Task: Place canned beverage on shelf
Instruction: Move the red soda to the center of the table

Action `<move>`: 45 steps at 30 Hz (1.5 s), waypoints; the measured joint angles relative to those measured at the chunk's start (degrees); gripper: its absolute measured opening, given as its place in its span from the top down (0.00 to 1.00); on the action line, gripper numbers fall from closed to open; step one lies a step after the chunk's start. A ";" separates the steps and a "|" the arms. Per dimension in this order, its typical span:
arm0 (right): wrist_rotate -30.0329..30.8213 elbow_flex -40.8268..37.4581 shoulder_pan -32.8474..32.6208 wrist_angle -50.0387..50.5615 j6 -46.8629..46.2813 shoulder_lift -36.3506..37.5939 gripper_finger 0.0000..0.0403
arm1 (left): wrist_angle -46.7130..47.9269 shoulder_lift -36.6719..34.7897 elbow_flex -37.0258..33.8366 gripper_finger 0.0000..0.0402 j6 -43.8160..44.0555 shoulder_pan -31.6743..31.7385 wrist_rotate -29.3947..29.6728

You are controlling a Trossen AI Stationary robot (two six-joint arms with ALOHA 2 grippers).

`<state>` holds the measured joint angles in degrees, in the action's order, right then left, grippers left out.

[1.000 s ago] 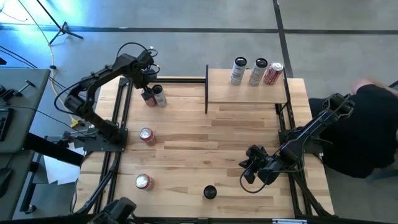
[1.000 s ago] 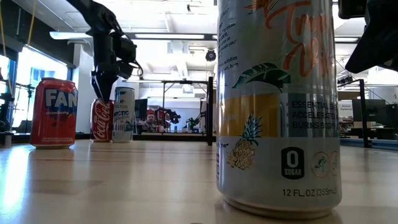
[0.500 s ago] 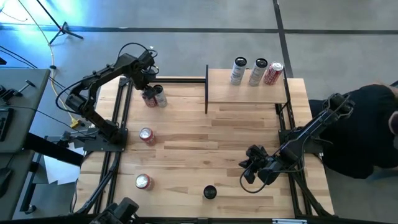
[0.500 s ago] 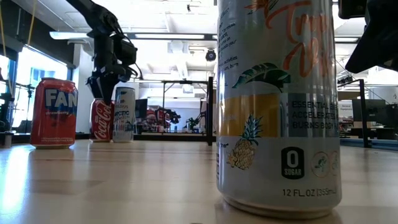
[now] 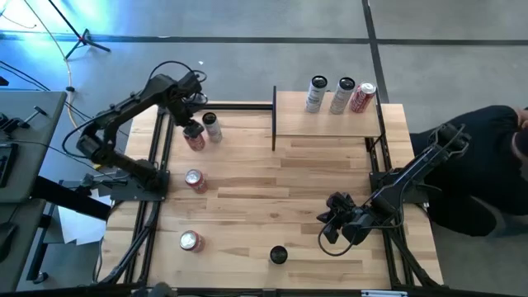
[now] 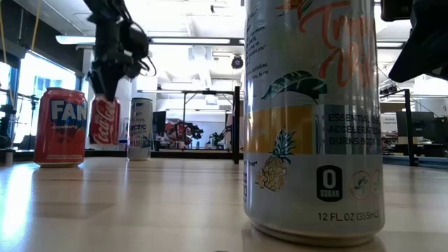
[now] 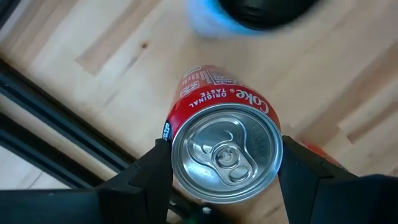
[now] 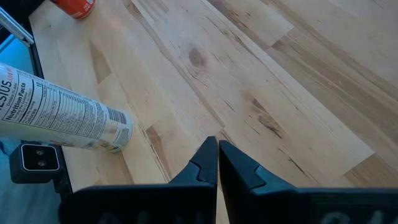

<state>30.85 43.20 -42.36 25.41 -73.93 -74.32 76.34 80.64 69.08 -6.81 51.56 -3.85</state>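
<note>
Left claw [image 7: 225, 171] clamped tight on the Coke can [image 7: 225, 149], fingers [image 7: 152, 171] pinching opposite sides just under the top rim. Can lifted clear of the table [image 5: 272, 190], hanging near the far left corner, right beside a slim silver can [image 5: 212, 128] standing there. Shelf [image 5: 326, 124] over at the far right edge, well apart, already carrying three cans [image 5: 340, 95].

Handling guess: thin aluminium, stiff enough if full, easy to dent if squeezed hard, smooth and a bit slippery. Looks weighty enough to swing if jerked, so high on the sidewall seems a decent spot.

Right claw [image 8: 217, 155] fully closed on nothing, parked near the front right of the table.

Low view [image 6: 106, 120] shows the gap under the can, not obvious from overhead. Left wrist view gives the label and the pinch itself. Only the high view shows the shelf board and the route to it.
</note>
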 joint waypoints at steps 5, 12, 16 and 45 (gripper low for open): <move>0.00 0.00 0.01 0.00 0.00 0.00 1.00 | 0.66 -5.23 0.02 0.52 4.42 -6.33 0.12; 0.00 0.00 0.01 0.01 0.00 0.00 1.00 | 1.50 -8.02 0.07 0.52 12.74 -18.23 1.89; 0.00 0.00 0.00 0.01 0.00 0.00 1.00 | 1.94 -7.16 0.54 0.52 16.74 -25.13 2.05; -0.02 0.00 -0.05 0.02 1.01 -0.02 1.00 | 10.43 32.62 50.33 0.52 11.05 -44.77 10.40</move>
<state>30.83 43.20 -42.41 25.43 -72.92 -74.35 86.77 113.26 119.41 4.24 6.79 6.55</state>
